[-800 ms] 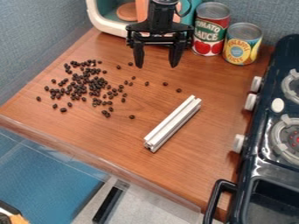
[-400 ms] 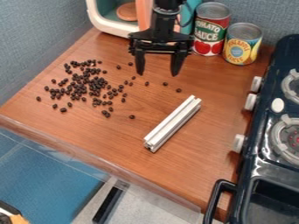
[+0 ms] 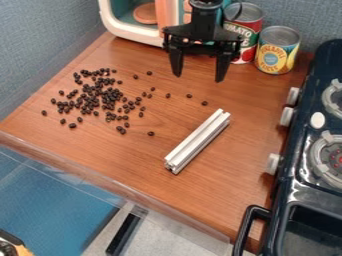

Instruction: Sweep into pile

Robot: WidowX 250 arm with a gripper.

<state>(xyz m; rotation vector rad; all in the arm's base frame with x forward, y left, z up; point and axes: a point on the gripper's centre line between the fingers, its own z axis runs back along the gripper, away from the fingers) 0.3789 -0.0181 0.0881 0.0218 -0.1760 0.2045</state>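
- While our gripper hangs above and beyond the metal bar, its fingers stand apart, nothing between them.
- Outward from there, the bar lies aslant on the wooden counter, untouched; we take it as our sweeper.
- Left of the bar, the black beans lie scattered, with strays beyond its far end.
- Farther beyond the bar stand a red can and a yellow can.
- Fetching the bar seems our step; next we should lower, align across its narrow width and close firmly, then push the strays inward.
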